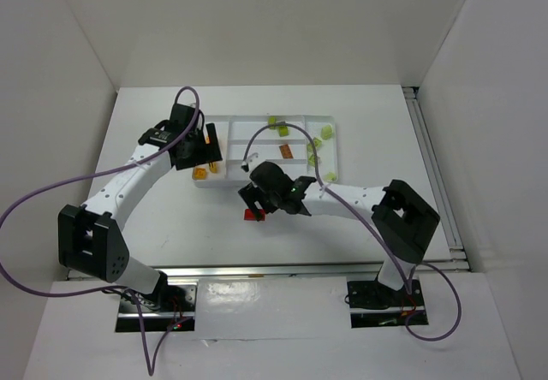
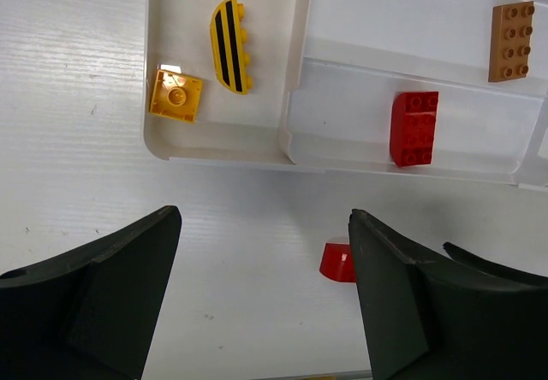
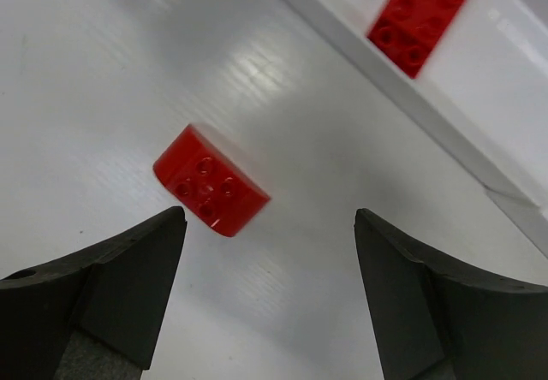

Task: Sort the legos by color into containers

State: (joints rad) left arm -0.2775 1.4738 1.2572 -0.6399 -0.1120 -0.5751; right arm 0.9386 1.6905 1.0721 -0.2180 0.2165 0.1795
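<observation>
Top external view: the white tray (image 1: pixel 233 133) is sitting on the table (image 1: pixel 188 226), with both arms reaching toward it
Right gripper (image 3: pixel 267 234): it is hanging wide open above the table, gripping nothing, with the loose red brick (image 3: pixel 211 190) lying below and just ahead of its fingers
Loose red brick: it is lying on bare table near the tray's near wall, not touching it
Left gripper (image 2: pixel 264 226): its jaws are gaping as well, holding nothing, hovering by the tray's left end
Sorted so far: a second red brick (image 2: pixel 413 128) is lying alone in one compartment; the yellow square (image 2: pixel 175 95) and striped yellow oval (image 2: pixel 229 44) are sharing the end compartment; a brown brick (image 2: pixel 511 29) is sitting further in; pale green pieces (image 1: pixel 325 130) are sitting toward the right end
Left to do: I am judging the job nearly finished, the loose red brick being the only piece I am seeing outside the tray
Writing: nothing readable is showing anywhere; the oval is carrying two black stripes only
</observation>
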